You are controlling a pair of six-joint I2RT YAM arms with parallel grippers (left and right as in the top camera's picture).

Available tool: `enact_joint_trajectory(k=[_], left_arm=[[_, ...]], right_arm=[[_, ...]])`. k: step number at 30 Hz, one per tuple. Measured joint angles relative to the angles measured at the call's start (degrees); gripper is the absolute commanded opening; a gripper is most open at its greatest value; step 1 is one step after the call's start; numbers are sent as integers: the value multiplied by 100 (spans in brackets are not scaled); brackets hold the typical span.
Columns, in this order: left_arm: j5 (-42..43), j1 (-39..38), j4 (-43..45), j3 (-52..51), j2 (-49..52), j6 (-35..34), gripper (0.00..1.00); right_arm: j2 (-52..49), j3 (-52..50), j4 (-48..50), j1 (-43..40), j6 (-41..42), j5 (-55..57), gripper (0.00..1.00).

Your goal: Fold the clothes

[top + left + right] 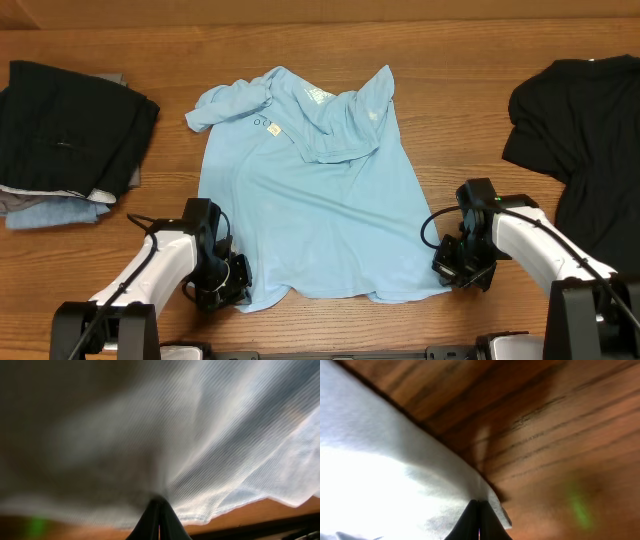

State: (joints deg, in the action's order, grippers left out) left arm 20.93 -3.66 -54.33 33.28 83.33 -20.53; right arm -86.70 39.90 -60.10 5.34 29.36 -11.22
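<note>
We see the black shirt [585,120] cut off at the overhead view's right edge. The blue T-shirt [310,210] carries print too small to read, and its cloth blurs around the left fingers [148,528].

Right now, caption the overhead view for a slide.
Left gripper and right gripper pinch the bottom corners of the T-shirt, spread on the table beside a black shirt.
</note>
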Motion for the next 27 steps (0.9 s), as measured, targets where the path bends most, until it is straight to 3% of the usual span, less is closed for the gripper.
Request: enact_joint_trajectory(k=[8, 15, 27], left_arm=[[-640, 0, -538, 1023, 22, 122, 4], [-1054, 0, -264, 1034, 22, 114, 9], [-1139, 0, -94, 970, 601, 101, 17]], right_arm=[[-4, 962, -389, 0, -444, -114, 4], [-4, 964, -240, 0, -1145, -688, 4], [-4, 249, 494, 0, -1134, -909, 4]])
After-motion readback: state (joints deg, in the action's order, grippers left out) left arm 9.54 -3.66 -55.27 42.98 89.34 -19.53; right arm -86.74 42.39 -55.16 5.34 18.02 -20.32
